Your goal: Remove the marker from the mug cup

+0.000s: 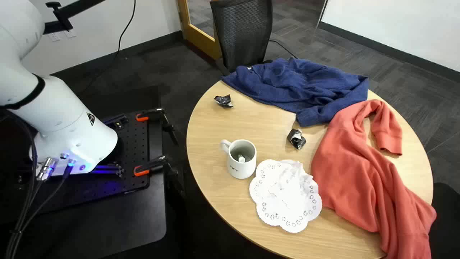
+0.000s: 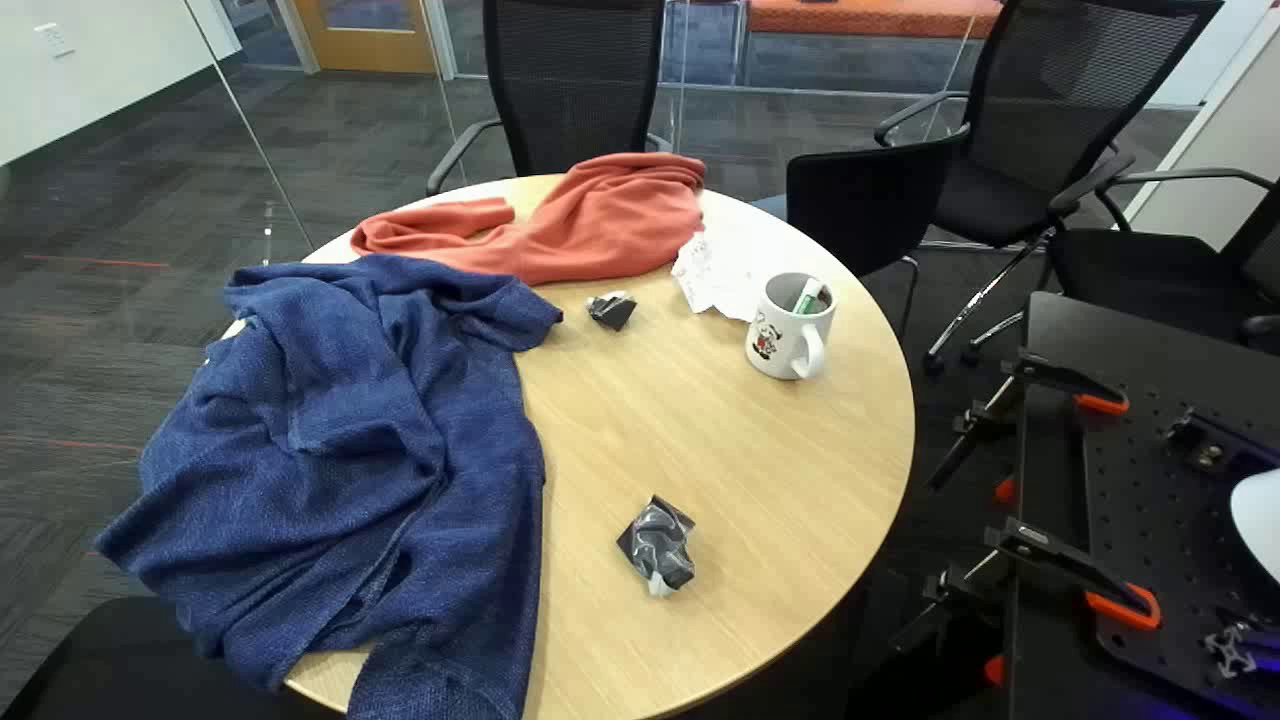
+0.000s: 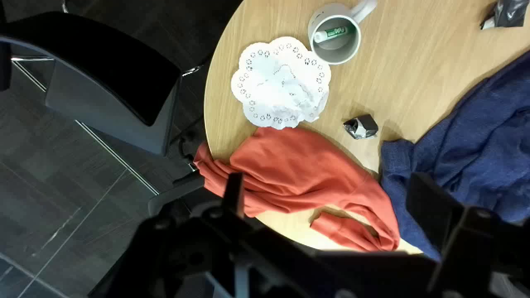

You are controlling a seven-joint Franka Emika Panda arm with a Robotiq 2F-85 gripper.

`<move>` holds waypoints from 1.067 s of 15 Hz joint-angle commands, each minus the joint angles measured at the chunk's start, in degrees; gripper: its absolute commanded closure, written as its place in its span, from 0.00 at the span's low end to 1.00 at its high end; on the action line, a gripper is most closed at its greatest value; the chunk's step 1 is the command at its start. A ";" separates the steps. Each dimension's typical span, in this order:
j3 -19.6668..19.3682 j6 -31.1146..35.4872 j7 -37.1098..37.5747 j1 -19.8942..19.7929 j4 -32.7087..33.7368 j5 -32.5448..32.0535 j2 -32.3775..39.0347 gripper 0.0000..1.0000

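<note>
Hanging with jaws spread wide: gripper (image 3: 329, 192) | marker (image 3: 331, 34) slanting inside upright mug cup (image 1: 243, 170) | mug cup near table (image 1: 266, 133) edge, doily (image 1: 287, 201) just beside | wood stretching between mug cup and crumpled black scrap (image 1: 224, 101) | blue garment (image 1: 294, 84), orange garment (image 1: 355, 176) overhanging edge

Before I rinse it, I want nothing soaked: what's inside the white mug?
The white mug holds a tilted, white-and-green marker; the wrist view shows no other loose item inside. Anything directly beneath the marker is covered and can't be seen.
</note>
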 commanded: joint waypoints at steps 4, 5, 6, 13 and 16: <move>-0.01 -0.12 -0.02 0.01 0.13 0.02 0.05 0.00; -0.01 -0.12 -0.02 0.01 0.13 0.02 0.05 0.00; -0.01 -0.12 -0.02 0.01 0.13 0.02 0.05 0.00; 3.96 1.36 9.42 -0.41 -2.99 -0.30 2.72 0.00; 6.06 3.09 16.47 -0.31 -5.87 0.51 3.70 0.00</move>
